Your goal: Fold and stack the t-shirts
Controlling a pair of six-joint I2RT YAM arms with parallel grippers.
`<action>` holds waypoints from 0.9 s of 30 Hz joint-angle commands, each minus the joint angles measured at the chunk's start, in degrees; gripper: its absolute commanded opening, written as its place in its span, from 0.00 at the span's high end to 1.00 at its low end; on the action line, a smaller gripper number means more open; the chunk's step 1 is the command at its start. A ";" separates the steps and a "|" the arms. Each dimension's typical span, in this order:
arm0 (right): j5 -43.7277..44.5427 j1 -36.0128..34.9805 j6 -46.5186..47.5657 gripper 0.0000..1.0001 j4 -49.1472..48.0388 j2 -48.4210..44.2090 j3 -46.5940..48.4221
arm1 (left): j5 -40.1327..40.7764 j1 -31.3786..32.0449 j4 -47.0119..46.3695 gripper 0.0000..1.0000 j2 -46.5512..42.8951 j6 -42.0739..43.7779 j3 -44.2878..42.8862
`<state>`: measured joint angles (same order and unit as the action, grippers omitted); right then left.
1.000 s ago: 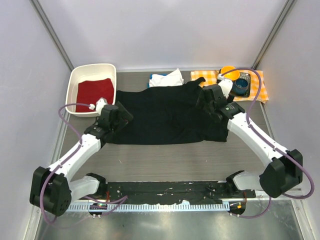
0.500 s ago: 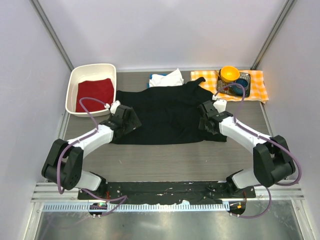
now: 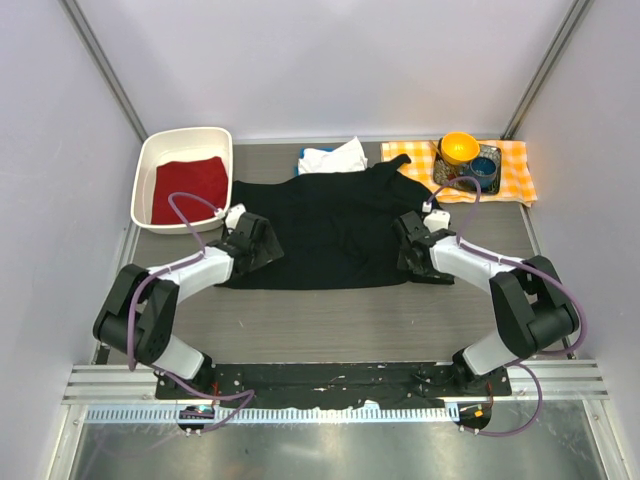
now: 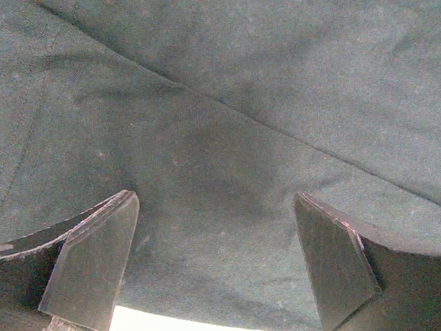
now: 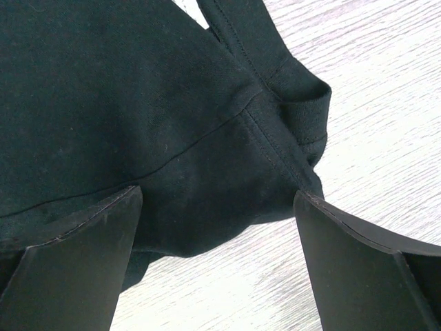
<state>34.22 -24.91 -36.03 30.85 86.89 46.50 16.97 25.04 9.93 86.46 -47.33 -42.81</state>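
With the left claw (image 3: 258,242) and right claw (image 3: 412,248) spread wide over the near edge of the black t-shirt (image 3: 330,225), I'm starting its fold; next, I reckon, both pinch cloth.

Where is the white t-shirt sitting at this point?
In the top view the white t-shirt lies at the far edge of the table, just behind the black t-shirt, between the white tub on the left and the checked cloth on the right.
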 commanded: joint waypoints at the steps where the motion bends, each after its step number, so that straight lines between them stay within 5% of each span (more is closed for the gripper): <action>1: 1.20 0.03 -2.46 0.02 1.31 -1.28 -1.15 | 2.45 0.54 4.37 0.00 -2.16 -0.48 1.76; 11: 0.23 -1.81 -11.24 0.03 14.13 -6.65 -1.41 | 4.56 3.70 15.63 0.00 -8.40 -3.82 4.31; 19: 0.95 -13.13 -26.27 0.03 30.40 -5.86 -0.53 | 5.35 7.30 21.96 0.00 -19.64 -10.40 9.14; 27: 6.29 -19.83 -26.30 0.03 34.98 -12.60 7.34 | 6.41 9.68 25.56 0.00 -26.86 -9.54 3.89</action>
<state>34.72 -42.78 -61.04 61.76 80.53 45.82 21.34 34.17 32.69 62.61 -57.17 -33.56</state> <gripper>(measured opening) 0.973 0.996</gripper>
